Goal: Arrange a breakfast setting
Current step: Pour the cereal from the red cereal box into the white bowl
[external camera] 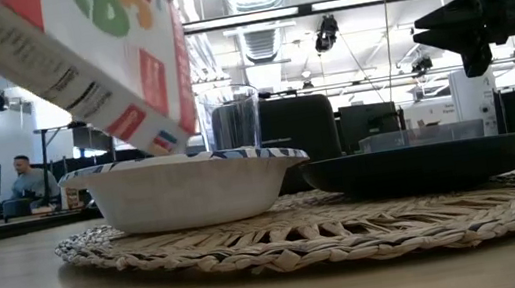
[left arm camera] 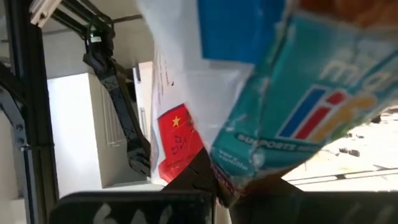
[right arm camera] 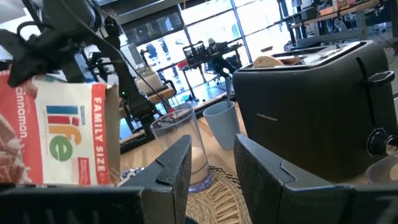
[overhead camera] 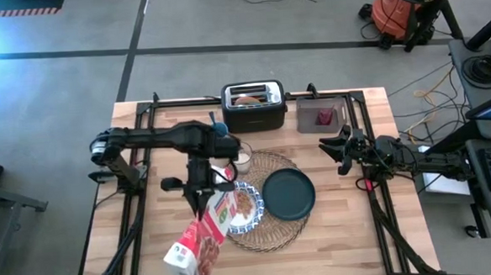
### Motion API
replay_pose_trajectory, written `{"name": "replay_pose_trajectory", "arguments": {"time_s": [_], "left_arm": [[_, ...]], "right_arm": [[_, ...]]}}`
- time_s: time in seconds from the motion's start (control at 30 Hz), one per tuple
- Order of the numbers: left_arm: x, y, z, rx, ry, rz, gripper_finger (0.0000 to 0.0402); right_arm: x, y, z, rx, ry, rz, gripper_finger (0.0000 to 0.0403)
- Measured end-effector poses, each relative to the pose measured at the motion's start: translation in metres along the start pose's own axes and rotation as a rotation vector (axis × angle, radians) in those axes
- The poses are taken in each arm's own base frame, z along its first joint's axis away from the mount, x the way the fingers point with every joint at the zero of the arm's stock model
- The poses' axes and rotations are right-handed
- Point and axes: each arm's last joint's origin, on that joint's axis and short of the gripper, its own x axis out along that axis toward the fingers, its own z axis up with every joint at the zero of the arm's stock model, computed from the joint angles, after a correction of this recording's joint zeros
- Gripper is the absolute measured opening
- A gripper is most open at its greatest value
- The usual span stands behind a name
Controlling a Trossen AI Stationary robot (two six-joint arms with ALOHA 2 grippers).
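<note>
The left hand (overhead camera: 205,193) is clamped shut on a cereal box (overhead camera: 202,243), holding it tilted with its open end over the blue-and-white patterned bowl (overhead camera: 243,207). In the low view the box's mouth hangs just above the bowl's rim on the side nearer the left arm. Cereal appears to lie in the bowl, though the high view is too coarse to be sure.

The bowl sits on the large round woven straw placemat (overhead camera: 271,229), near the middle of the bench (overhead camera: 343,233) and slightly toward its front edge. Just beside the bowl, also on the placemat, rests the dark teal plate (overhead camera: 289,194); the two look to be touching or nearly so in the low view. A clear glass (overhead camera: 242,161) stands at the placemat's back edge, behind the bowl, with a small blue cup (right arm camera: 220,124) close by it.

At the back edge of the bench stands the black-and-silver toaster (overhead camera: 253,105), bread showing in its slots. To its right a clear container (overhead camera: 321,116) holds a small dark-red item (overhead camera: 325,116).

The right hand (overhead camera: 337,149) hovers above the bench's right side, well clear of the placemat, its fingers (right arm camera: 174,171) partly apart and gripping nothing, pointed toward the glass and the toaster.
</note>
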Motion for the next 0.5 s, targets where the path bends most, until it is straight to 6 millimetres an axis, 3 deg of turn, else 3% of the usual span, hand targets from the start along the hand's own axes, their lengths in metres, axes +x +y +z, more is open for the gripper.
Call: {"name": "replay_pose_trajectory", "arguments": {"time_s": [0.5], "left_arm": [[0.0054,-0.0041,-0.0059,0.029,-0.018,0.013,0.0]], "right_arm": [[0.0,0.0,-0.0001,0.0,0.0,0.0,0.0112]]}}
